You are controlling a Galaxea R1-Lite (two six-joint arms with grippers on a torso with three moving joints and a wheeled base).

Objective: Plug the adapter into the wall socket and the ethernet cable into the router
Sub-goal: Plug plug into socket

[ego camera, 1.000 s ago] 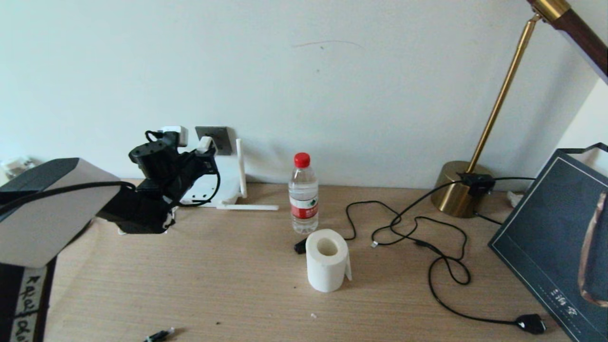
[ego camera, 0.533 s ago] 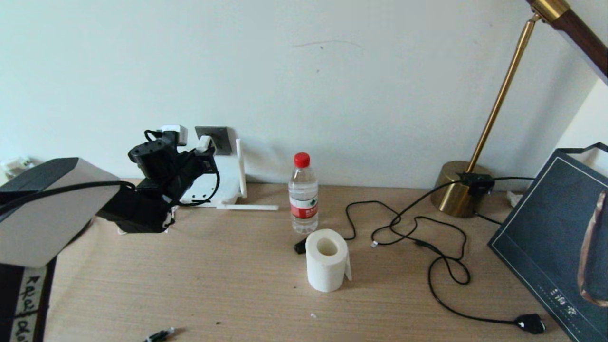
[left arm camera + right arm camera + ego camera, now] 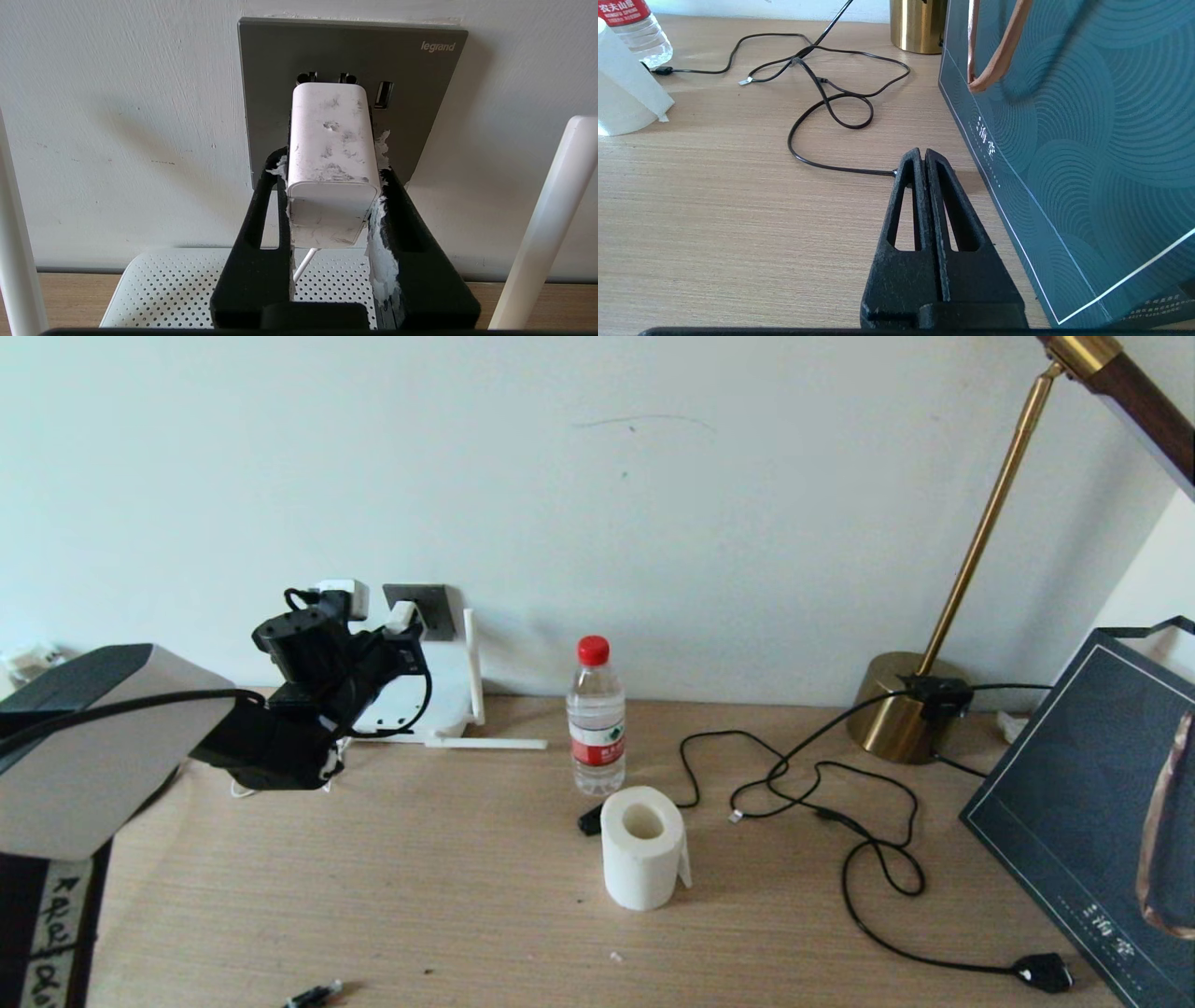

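We see a wooden desk [image 3: 373, 896] pushed against a pale wall [image 3: 653, 523]. The desk has bare room in the middle, around a paper roll [image 3: 641, 847] and a water bottle [image 3: 597, 714]. Our left gripper [image 3: 329, 186] is up at the wall, its jaws clamped on the adapter [image 3: 331, 154]. The adapter's far end is against the wall socket [image 3: 350, 51], right in front of the jaws. The router [image 3: 187, 289] lies below them. Our right gripper [image 3: 923, 156] hangs over the desk, jaws together, with a black cord [image 3: 822, 98] ahead and a dark bag [image 3: 1064, 140] just beside it.
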